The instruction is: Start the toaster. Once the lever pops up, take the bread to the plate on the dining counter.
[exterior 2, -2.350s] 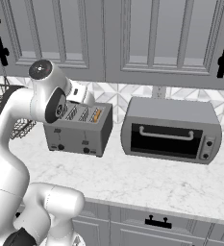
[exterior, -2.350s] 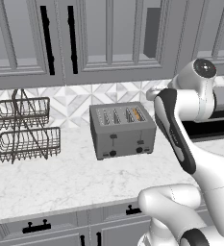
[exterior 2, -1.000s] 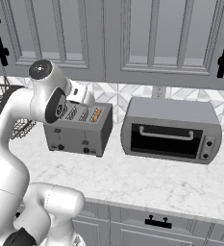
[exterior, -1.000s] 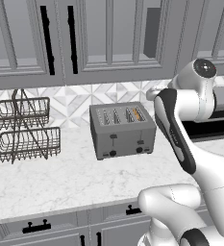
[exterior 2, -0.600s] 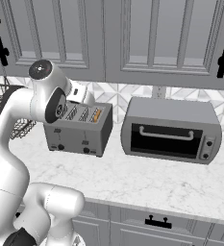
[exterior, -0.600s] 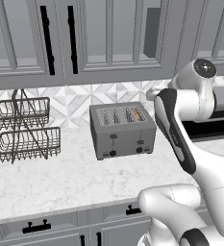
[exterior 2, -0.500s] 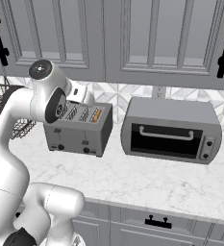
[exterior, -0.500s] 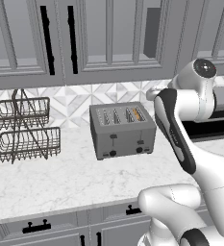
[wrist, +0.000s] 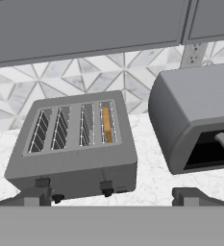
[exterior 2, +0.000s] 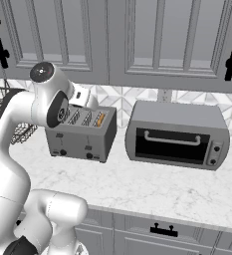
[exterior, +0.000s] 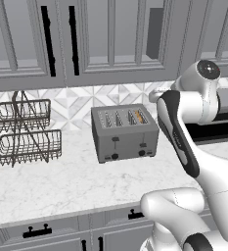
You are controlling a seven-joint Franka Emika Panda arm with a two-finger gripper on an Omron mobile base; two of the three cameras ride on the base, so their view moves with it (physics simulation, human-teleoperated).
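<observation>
Nothing has moved since the earlier frames; arm and toaster (exterior: 125,132) sit as before. Spread wide and empty, the end effector (wrist: 111,194) hovers above the toaster's front, with both levers just below and ahead. The bread (wrist: 106,124) stands in the rightmost slot, seemingly lengthwise front-to-back, on the bench (exterior: 57,184).
</observation>
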